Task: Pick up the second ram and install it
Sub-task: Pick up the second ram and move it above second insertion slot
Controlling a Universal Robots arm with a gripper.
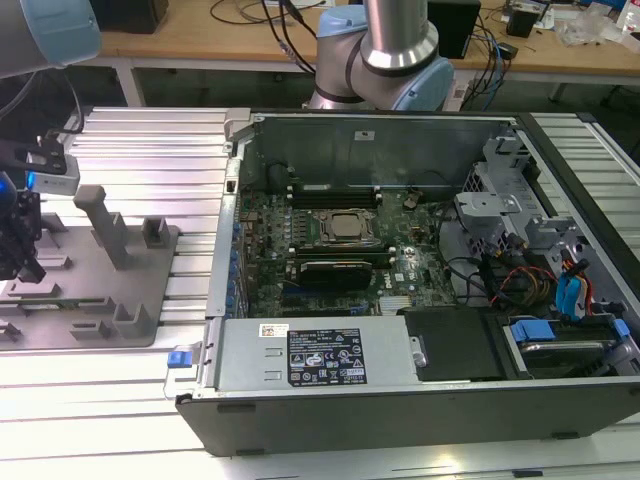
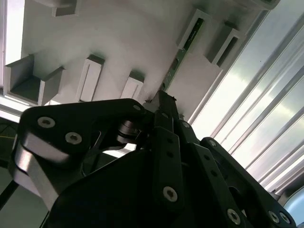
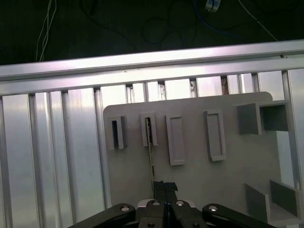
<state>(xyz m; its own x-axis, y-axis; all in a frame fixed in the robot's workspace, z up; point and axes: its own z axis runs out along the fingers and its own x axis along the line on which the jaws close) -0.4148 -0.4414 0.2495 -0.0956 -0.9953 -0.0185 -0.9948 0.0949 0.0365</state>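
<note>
In gray fixture (image 3: 190, 175) slot | second ram (image 3: 150, 147) on edge | fingers (image 3: 160, 189) together nr its end

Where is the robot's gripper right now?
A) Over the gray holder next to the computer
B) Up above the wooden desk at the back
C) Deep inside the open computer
A: the gripper hangs over the gray holder, outside the computer case, right at one end of the thin green memory stick that stands on its edge in the holder.
</note>
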